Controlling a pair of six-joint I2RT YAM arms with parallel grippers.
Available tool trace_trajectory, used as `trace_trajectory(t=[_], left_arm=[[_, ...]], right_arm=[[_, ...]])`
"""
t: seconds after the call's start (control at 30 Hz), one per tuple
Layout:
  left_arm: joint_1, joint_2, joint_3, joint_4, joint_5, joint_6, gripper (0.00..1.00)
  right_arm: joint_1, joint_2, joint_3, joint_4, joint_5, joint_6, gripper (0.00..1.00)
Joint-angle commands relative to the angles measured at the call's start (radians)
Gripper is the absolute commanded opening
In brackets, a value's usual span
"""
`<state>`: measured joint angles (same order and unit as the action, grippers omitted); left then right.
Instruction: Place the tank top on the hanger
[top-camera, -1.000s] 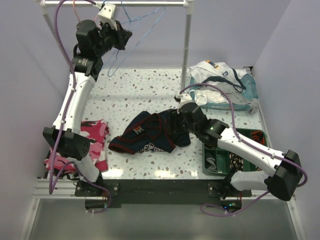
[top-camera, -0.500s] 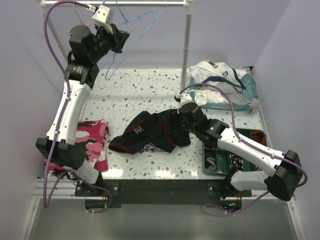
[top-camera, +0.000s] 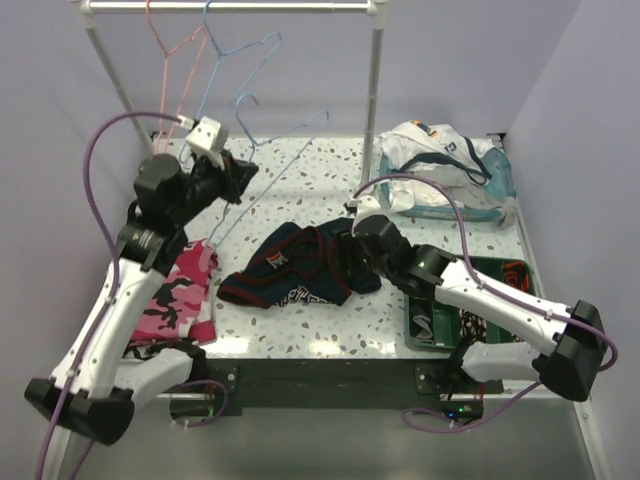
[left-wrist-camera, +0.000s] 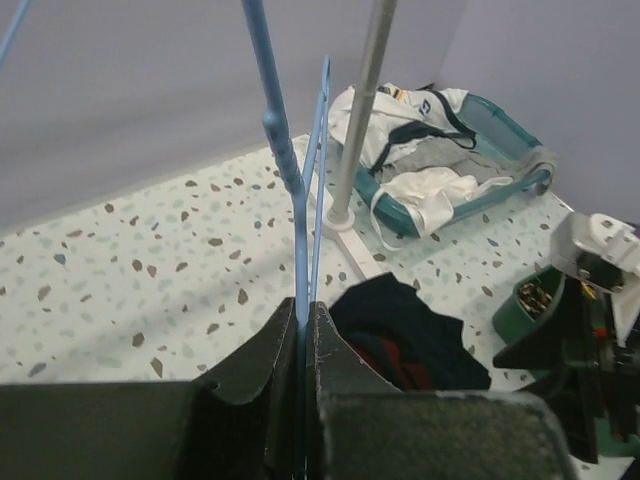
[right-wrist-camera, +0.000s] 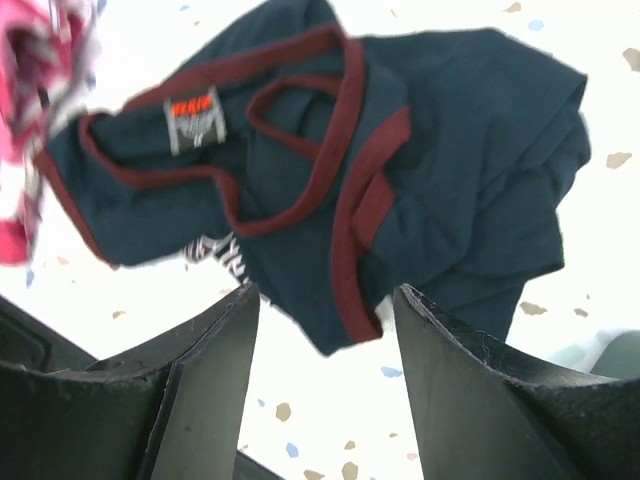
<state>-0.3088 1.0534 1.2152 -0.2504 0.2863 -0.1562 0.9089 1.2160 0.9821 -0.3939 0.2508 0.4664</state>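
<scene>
The navy tank top (top-camera: 300, 265) with dark red trim lies crumpled on the speckled table, mid-front. My left gripper (top-camera: 238, 182) is shut on the light blue wire hanger (top-camera: 288, 157) and holds it off the rail, above the table left of the top. In the left wrist view the blue wire (left-wrist-camera: 290, 170) rises from my closed left gripper (left-wrist-camera: 303, 315), with the top (left-wrist-camera: 420, 340) below right. My right gripper (top-camera: 346, 250) is open at the top's right edge. In the right wrist view my right gripper (right-wrist-camera: 325, 300) is open just above the top (right-wrist-camera: 320, 150).
A pink hanger (top-camera: 175, 50) and another blue hanger (top-camera: 240, 45) hang on the rack rail (top-camera: 300, 7). The rack pole (top-camera: 375, 100) stands back centre. Pink camouflage cloth (top-camera: 175, 295) lies left. A teal basket (top-camera: 505, 185) of white garments sits back right; a green bin (top-camera: 500, 268) front right.
My left arm has dropped from the rail toward the table, taking the light blue hanger with it. The right gripper and the top have hardly moved.
</scene>
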Motion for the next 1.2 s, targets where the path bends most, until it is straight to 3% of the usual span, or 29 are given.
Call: trace_trajectory(t=[0.0,0.17,0.3,0.4,0.53,0.83,1.17], left_arm=[[-0.042,-0.195,-0.155,-0.073,-0.053,-0.074,0.0],[-0.052,-0.294,-0.22,-0.196,-0.104,-0.118,0.0],[-0.052,-0.343,-0.21,-0.298,-0.145,-0.128,0.0],[-0.052,-0.351,-0.18,-0.413,-0.243,-0.131,0.0],[-0.052,-0.383,-0.158,-0.477,-0.26,-0.147,0.0],[-0.052,-0.429,-0.164,-0.544,-0.236,-0.141,0.0],[-0.053,-0.437,-0.167,-0.584,-0.2,-0.132,0.0]], right_arm=[[0.065,0.052,0.021,-0.028,0.091,-0.011,0.6],[0.065,0.181,0.157,0.001,0.188,-0.044,0.52],[0.042,0.399,0.315,-0.019,0.194,-0.095,0.45],[0.024,0.494,0.38,0.004,0.147,-0.091,0.44],[0.022,0.595,0.444,-0.011,0.175,-0.083,0.43],[-0.002,0.666,0.489,-0.033,0.249,-0.095,0.4],[-0.002,0.639,0.464,-0.023,0.32,-0.101,0.4]])
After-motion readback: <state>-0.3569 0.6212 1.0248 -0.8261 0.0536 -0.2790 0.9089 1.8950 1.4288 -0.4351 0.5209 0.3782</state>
